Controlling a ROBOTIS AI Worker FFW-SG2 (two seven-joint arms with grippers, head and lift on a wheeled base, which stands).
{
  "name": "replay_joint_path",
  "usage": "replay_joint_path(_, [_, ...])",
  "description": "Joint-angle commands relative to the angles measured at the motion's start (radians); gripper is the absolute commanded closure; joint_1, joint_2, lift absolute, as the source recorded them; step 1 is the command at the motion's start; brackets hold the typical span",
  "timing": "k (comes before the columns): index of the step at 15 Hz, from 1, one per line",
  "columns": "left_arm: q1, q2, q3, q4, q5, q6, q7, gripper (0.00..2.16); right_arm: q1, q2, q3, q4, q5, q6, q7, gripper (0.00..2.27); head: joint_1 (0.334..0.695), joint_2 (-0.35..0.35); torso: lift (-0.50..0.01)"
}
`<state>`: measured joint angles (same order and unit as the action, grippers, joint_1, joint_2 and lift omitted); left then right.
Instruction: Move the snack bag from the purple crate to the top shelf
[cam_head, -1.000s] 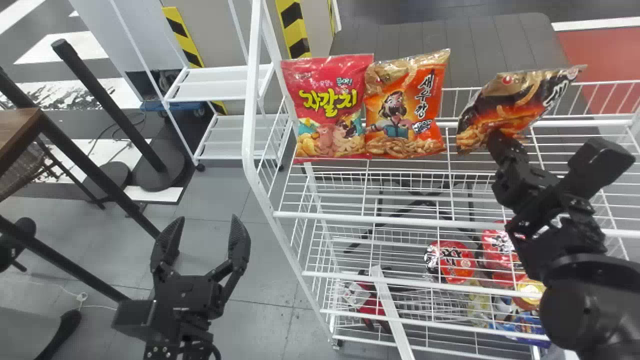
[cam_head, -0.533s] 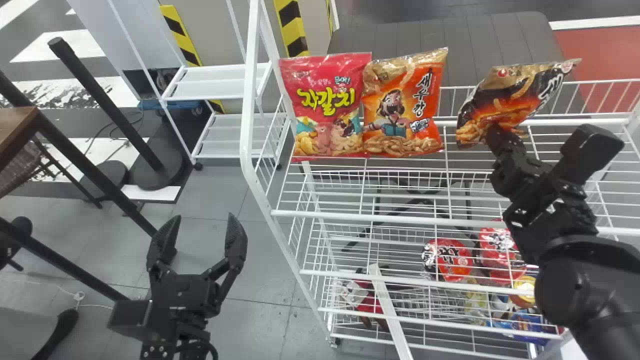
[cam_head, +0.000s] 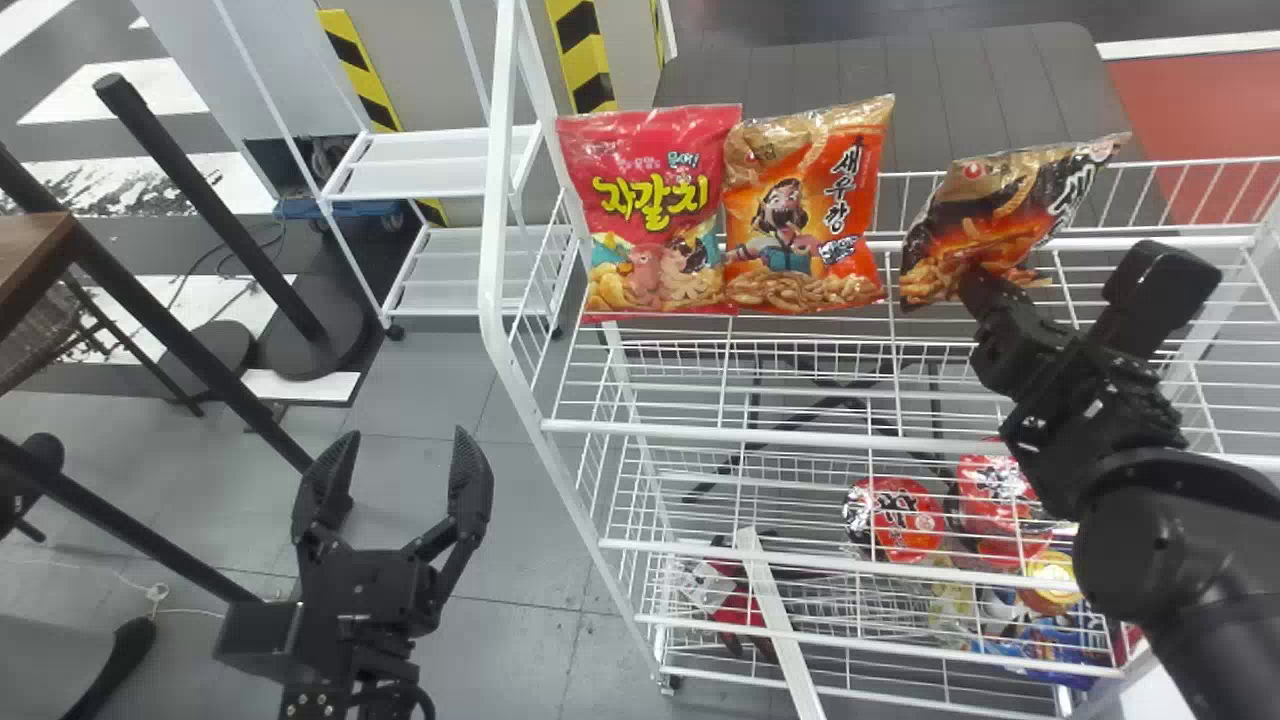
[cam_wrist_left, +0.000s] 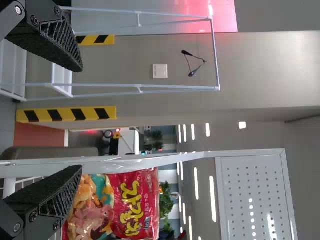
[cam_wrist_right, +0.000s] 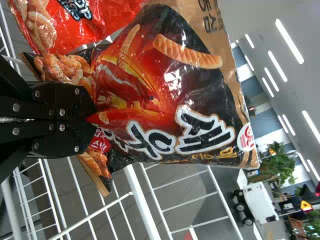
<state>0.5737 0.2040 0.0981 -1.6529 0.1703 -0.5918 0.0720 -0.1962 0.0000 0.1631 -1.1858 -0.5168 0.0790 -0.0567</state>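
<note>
Over the right part of the white wire top shelf (cam_head: 800, 437), my right gripper (cam_head: 975, 285) is shut on the lower part of a black and orange snack bag (cam_head: 1000, 205), which leans to the right. The right wrist view shows the gripper (cam_wrist_right: 87, 117) pinching the bag (cam_wrist_right: 165, 85), its bottom edge crumpled. Left of it, a red snack bag (cam_head: 655, 210) and an orange snack bag (cam_head: 805, 210) stand side by side on that shelf. My left gripper (cam_head: 400, 480) is parked open left of the rack; the left wrist view shows that gripper (cam_wrist_left: 80, 120) too, with nothing between its fingers.
The rack's white left post (cam_head: 497, 230) stands between my left gripper and the bags. Lower shelves hold red packages (cam_head: 905, 520) and other goods. A dark padded surface (cam_head: 860, 75) lies behind the rack. Black poles (cam_head: 215, 210) and a brown table (cam_head: 35, 260) are at the left.
The right gripper has moved slightly left with the black and orange bag, and the bag's tilt has changed a little. The view has shifted slightly; the other two bags stay on the shelf.
</note>
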Motion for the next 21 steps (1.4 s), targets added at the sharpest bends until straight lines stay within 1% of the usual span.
replay_joint_path(1, [0.0,-0.002,0.0,0.002,0.002,-0.007,0.0,0.13,-0.008,0.001,-0.01,0.0,0.001,0.025,0.0,1.95,0.695,0.226,0.003])
replay_joint_path(2, [-0.001,-0.002,0.0,0.002,0.0,-0.007,0.0,0.13,-0.008,0.001,-0.011,0.0,0.0,0.025,0.0,1.67,0.695,0.226,0.003])
replay_joint_path(3, [0.0,-0.002,0.0,0.004,0.0,-0.007,0.0,0.13,-0.008,0.001,-0.014,0.0,-0.002,0.028,0.0,1.25,0.695,0.225,0.003])
replay_joint_path(4, [0.0,-0.002,0.0,0.004,0.002,-0.007,0.0,0.13,-0.008,0.001,-0.016,-0.002,-0.002,0.031,0.001,0.66,0.695,0.224,0.003])
replay_joint_path(5, [-0.001,-0.002,0.0,0.004,0.002,-0.007,0.0,0.13,-0.008,0.001,-0.019,-0.002,-0.003,0.058,0.001,0.28,0.695,0.223,0.003])
replay_joint_path(6, [-0.001,0.0,0.0,0.004,0.002,-0.01,0.0,0.13,-0.008,0.001,-0.02,-0.002,-0.003,0.061,0.001,0.06,0.695,0.223,0.003])
replay_joint_path(12, [0.0,-0.002,0.0,0.004,0.002,-0.01,0.0,0.13,0.012,0.001,-0.036,-0.037,-0.008,0.077,0.001,0.05,0.695,0.224,0.003])
replay_joint_path(21, [0.0,0.002,0.0,0.002,0.002,-0.019,0.0,0.13,0.081,0.001,-0.045,-0.222,-0.014,0.209,0.0,0.06,0.695,0.238,0.003])
